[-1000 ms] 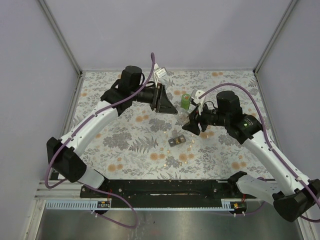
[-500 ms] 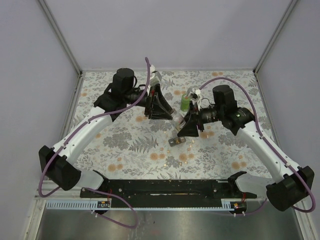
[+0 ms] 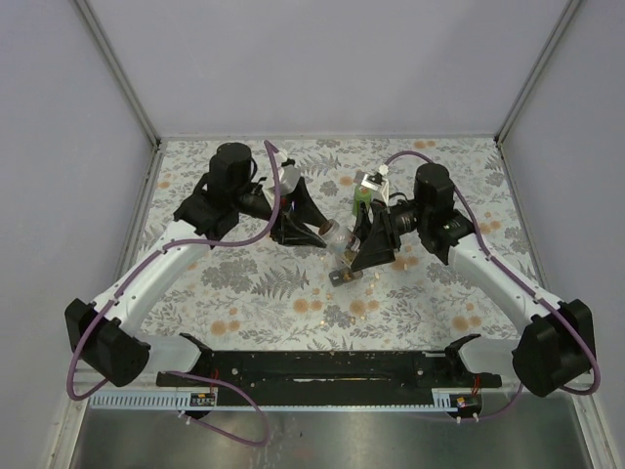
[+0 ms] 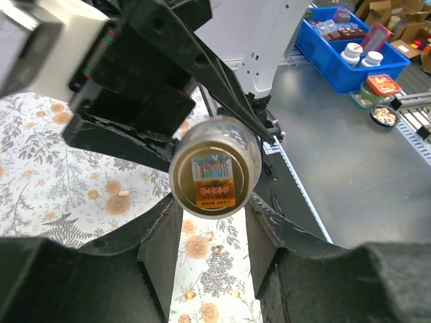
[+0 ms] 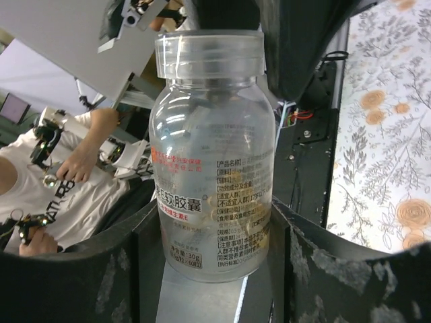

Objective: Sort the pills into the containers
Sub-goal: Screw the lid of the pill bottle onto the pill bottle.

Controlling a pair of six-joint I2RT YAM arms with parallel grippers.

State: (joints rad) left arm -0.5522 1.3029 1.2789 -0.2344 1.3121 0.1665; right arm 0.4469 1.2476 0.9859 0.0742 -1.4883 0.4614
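A clear pill bottle (image 5: 212,148) with a clear cap (image 5: 209,54) and a printed label is clamped round its lower half by my right gripper (image 5: 212,225). It hangs above the table's middle (image 3: 339,237), lying over with its cap end toward my left gripper (image 3: 317,233). In the left wrist view the bottle's round end (image 4: 214,168) sits right at the tips of my left gripper (image 4: 215,215). The jaws stand apart and no squeeze shows. Small yellow pills (image 4: 190,295) and a pale pill (image 4: 124,193) lie loose on the floral cloth.
A green bottle (image 3: 363,195) stands just behind the right gripper. A small brown piece (image 3: 344,276) lies on the cloth under the held bottle. Grey walls close in the floral table (image 3: 244,313) on three sides. A black rail (image 3: 322,366) runs along the near edge.
Both arms swung leftward together. The right gripper carried the clear bottle leftward and tipped it toward the left gripper. The left gripper moved left and toward the near edge, its tips staying at the cap end.
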